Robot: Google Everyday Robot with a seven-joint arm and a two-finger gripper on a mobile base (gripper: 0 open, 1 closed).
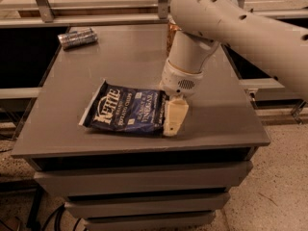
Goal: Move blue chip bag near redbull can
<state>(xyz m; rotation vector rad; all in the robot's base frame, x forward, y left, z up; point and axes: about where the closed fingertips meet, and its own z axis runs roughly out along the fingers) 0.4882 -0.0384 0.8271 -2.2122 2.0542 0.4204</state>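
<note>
The blue chip bag (pixel 124 109) lies flat on the grey table (pixel 216 119), near its front middle, with the white "Kettle" lettering facing up. The redbull can (pixel 77 37) lies on its side at the table's far left corner, well apart from the bag. My gripper (pixel 172 121) points down at the bag's right edge and touches the table there. The white arm comes in from the upper right and hides the ground behind it.
An orange-gold patterned can (pixel 169 36) stands at the back of the table, mostly hidden behind my arm. The table sits on a drawer cabinet (pixel 144 186). Metal shelf rails (pixel 96 19) run behind the table.
</note>
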